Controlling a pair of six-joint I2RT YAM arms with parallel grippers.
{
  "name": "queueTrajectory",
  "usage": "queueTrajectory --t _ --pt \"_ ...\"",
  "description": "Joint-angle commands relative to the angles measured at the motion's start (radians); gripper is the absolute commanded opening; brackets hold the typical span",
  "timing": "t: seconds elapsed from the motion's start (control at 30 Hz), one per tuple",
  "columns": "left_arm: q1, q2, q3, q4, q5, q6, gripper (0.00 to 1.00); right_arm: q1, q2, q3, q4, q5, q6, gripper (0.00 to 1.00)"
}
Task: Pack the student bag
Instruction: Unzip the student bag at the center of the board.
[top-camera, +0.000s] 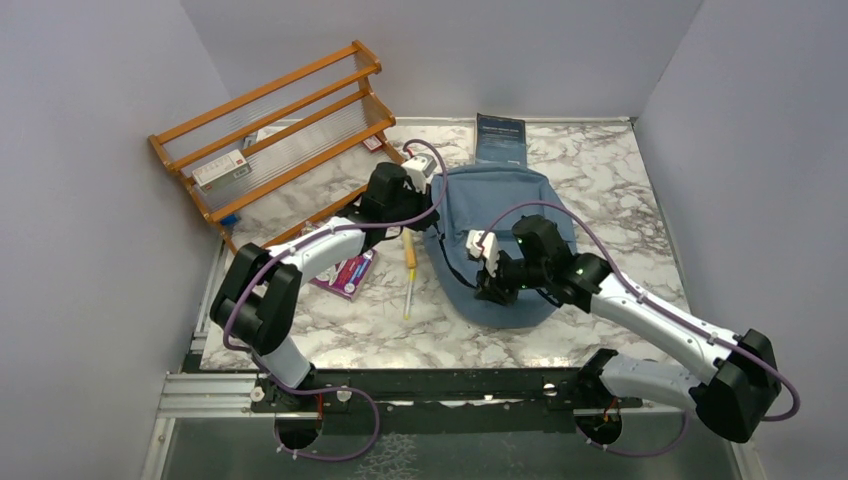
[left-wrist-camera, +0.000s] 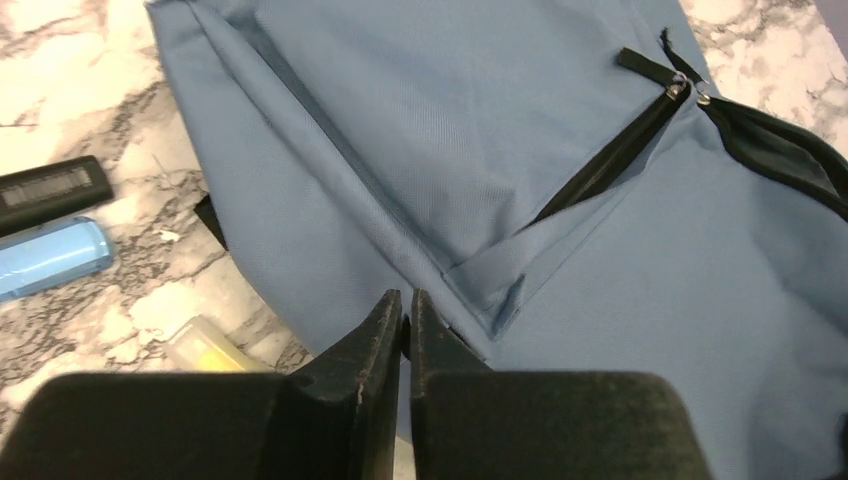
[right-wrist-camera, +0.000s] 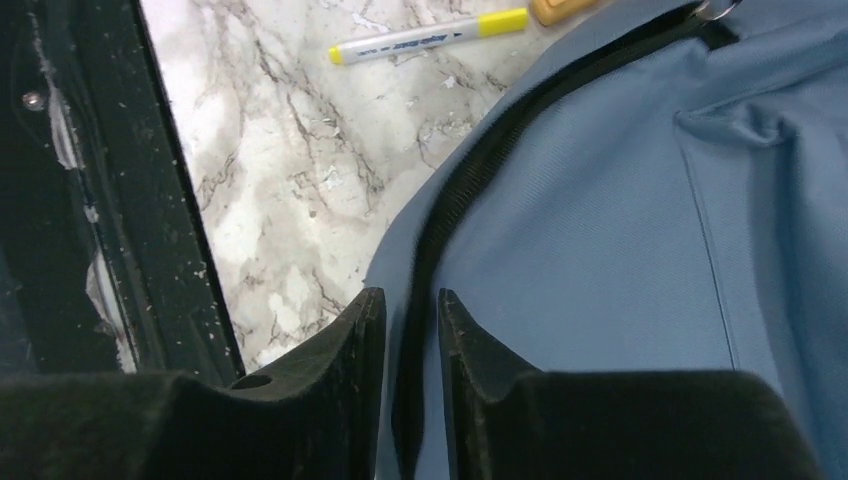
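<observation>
From above, the student bag lies flat on the marble desk, about in the middle, with a dark blue-grey book just behind it. The left arm goes from its base forward and to the right, and its left tool is at the bag's upper left corner. The right arm is bent far out to the right and comes back to the left over the bag. Its right tool is low on the bag's near left part. A wooden rack leans at the back left. A yellow pen lies on the desk just left of the bag.

In the left wrist view the left tool is closed, with only a thin slit between the fingers. It is over the bag's seam edge; if cloth is pinched, I cannot tell. A black zipper runs across the cloth.

In the right wrist view the right tool has its jaws a little apart. The bag's black band runs into the gap. It does not look pinched.
</observation>
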Motion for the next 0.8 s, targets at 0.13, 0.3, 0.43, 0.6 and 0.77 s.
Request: queueTrajectory --t 0.13,0.3,0.43,0.6,0.77 --pt "0.013 -0.149 -0.045 0.085 0.028 -0.031 0.37 0.007 -0.17 -0.054 0.124 -0.015 0.22 0.49" --pt "0.0 -0.271 -0.143 0.105 0.021 -0.103 0.45 0.007 -0.234 -0.017 0.022 0.12 0.305 0.5" --pt "-0.105 -0.343 -0.215 0.104 -0.049 -0.121 0.47 0.008 -0.239 0.028 -0.088 0.36 0.381 0.51" --pt "-0.268 -0.352 -0.251 0.09 -0.177 -0.102 0.5 0.007 -0.208 0.078 -0.199 0.685 0.608 0.5" --pt "-0.307 -0.3 -0.212 0.072 -0.177 -0.043 0.53 0.007 -0.242 0.091 -0.229 0.887 0.892 0.51"
